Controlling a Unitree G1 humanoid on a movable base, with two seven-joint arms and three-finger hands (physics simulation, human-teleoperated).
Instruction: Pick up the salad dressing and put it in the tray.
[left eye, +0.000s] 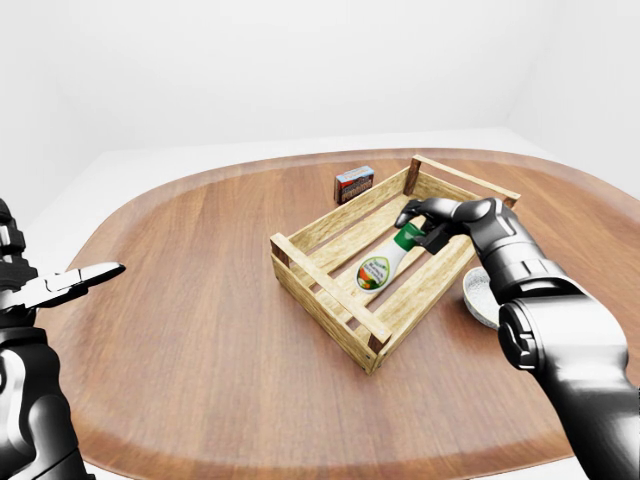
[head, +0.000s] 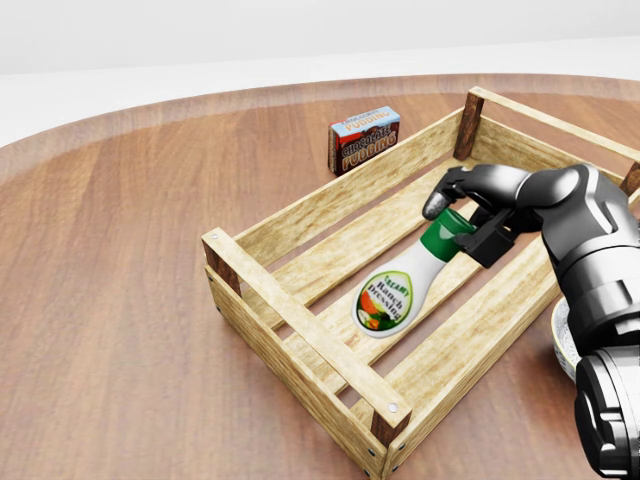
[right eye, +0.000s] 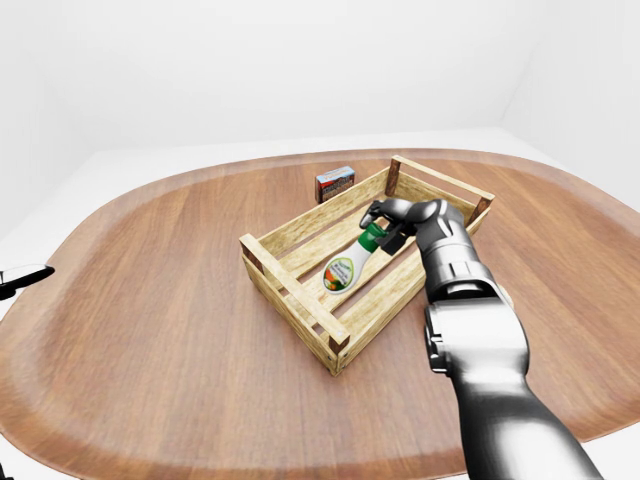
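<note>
Head view puts your right hand over the inside of the wooden tray, its dark fingers curled around the green cap of the salad dressing bottle — the grip is closed on the cap end. The bottle lies tilted along the tray's slats, cap toward the upper right of the view and the labelled white body toward the lower left; its lower end looks to be touching the slatted bottom, though you cannot be sure how much weight rests there. It sits roughly in the middle of the tray, between the two long side walls and apart from both.

Beyond the tray's upper-left long wall, a small pudding box stands on the round wooden table, just outside the tray and not touching it. At the right edge of the view, partly hidden by your forearm, a pale plate lies on the table beside the tray's lower-right wall.

Your left hand shows only in the two eye views, at the far left edge and well apart from the tray — its fingers are spread and hold nothing, hovering near the table's rim.
</note>
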